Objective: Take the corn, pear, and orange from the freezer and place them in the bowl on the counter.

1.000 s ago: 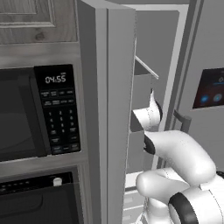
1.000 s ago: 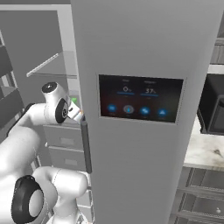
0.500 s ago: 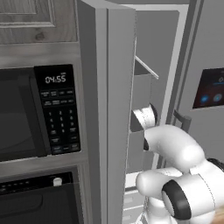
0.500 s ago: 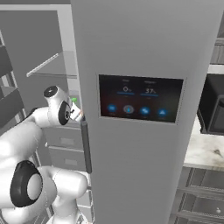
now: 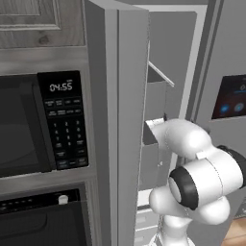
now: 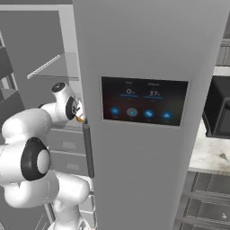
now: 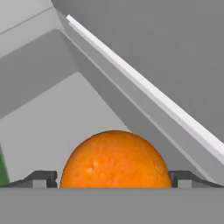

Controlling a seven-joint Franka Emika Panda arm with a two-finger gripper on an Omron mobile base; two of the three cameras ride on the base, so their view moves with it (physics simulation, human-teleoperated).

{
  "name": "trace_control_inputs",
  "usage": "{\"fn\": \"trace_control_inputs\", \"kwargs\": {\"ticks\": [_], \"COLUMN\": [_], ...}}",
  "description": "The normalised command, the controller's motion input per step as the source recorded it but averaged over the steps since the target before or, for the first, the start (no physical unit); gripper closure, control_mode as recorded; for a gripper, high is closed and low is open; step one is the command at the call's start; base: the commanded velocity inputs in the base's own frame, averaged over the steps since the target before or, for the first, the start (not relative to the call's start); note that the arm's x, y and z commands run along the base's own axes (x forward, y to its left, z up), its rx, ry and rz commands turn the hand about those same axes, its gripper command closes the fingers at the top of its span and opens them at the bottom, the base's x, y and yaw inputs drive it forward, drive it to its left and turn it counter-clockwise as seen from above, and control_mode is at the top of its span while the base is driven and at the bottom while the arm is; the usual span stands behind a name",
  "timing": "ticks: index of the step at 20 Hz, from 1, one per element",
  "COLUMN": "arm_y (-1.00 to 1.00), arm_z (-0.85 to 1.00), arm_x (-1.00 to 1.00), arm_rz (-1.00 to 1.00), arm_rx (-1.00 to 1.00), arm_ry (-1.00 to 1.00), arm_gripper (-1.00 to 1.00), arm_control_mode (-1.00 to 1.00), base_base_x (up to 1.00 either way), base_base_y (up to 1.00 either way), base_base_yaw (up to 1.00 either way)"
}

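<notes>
Orange (image 7: 114,159) sitting between the two fingertips (image 7: 41,179) of the gripper (image 7: 114,183), inside the freezer (image 6: 134,54).

Seen from the hand: orange low and centred, round and bright, one dark tip at each flank, close against it; actual contact or squeeze impossible to tell, so grip state unclear. Behind it, pale grey freezer floor and walls, plus a white-edged shelf (image 7: 144,87) running diagonally across. A sliver of green (image 7: 3,168) at the left edge. From the right base: a speck of orange (image 6: 80,117) by the arm's wrist, just left of the closed door with its dark dispenser panel (image 6: 143,101) and handle (image 6: 88,150); counter (image 6: 211,155) at far right. From the left base: arm reaching past the open door (image 5: 117,120), microwave (image 5: 38,122) to the left.
</notes>
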Motion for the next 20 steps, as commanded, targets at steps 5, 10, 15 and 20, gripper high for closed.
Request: {"fn": "trace_control_inputs", "kwargs": {"ticks": [5,10,15,20], "arm_y": [0.05,0.0,0.0,-0.03], "arm_z": [-0.48,-0.26,0.0,0.04], "arm_x": [0.1,-0.14,-0.72,-0.69], "arm_rz": [-0.06,-0.01,0.03,0.12], "arm_rx": [-0.02,0.0,0.0,0.0], "arm_ry": [0.0,0.0,0.0,0.0], "arm_gripper": [1.0,1.0,1.0,1.0], "arm_control_mode": [-1.0,-1.0,-1.0,-1.0], "base_base_x": [0.0,0.0,0.0,0.0], "base_base_y": [0.0,0.0,0.0,0.0], "base_base_yaw": [0.0,0.0,0.0,0.0]}}
